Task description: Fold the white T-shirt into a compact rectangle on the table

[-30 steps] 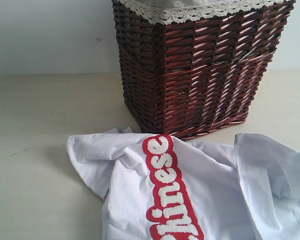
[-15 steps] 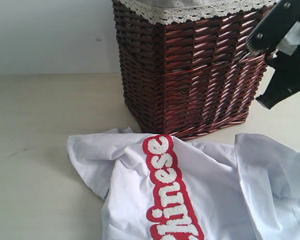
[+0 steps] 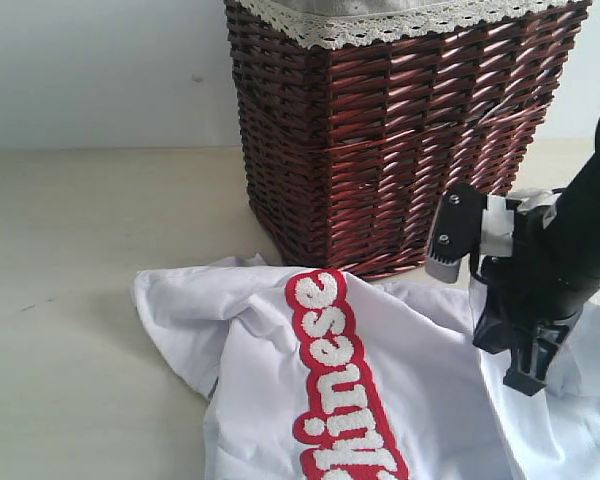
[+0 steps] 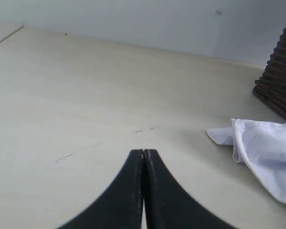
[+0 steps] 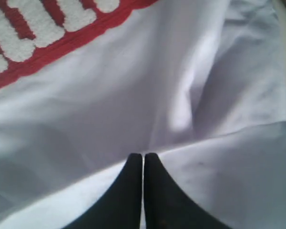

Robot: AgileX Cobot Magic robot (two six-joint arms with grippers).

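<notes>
The right pincer (image 3: 528,385) pointed down onto the white T-shirt (image 3: 420,350), its two dark jaws pressed together with no gap between them. In the right wrist view the closed tips (image 5: 143,157) met the edge of a raised fold of the white T-shirt (image 5: 109,105). Whether a thin layer of cloth was pinched between them could not be told from that close, blurred view. Ahead of the tips the cloth lay in soft creases, and farther out ran the red band (image 5: 47,43) with its fuzzy white letters.

In the exterior view the shirt lay crumpled on the table (image 3: 80,300), spreading from under the right pincer away toward the left arm's side, the red band (image 3: 345,390) running lengthwise down its middle. The dark brown wicker basket (image 3: 380,150) stood just behind the right pincer, its base touching or nearly touching the shirt's far edge, with a lace trim (image 3: 380,25) round its top.

The left pincer (image 4: 143,152) was closed on nothing, its tips together above bare table (image 4: 86,95). A rumpled corner of the white T-shirt (image 4: 267,152) lay well apart from it, off to one side, and beyond that a corner of the basket (image 4: 279,81) showed.
</notes>
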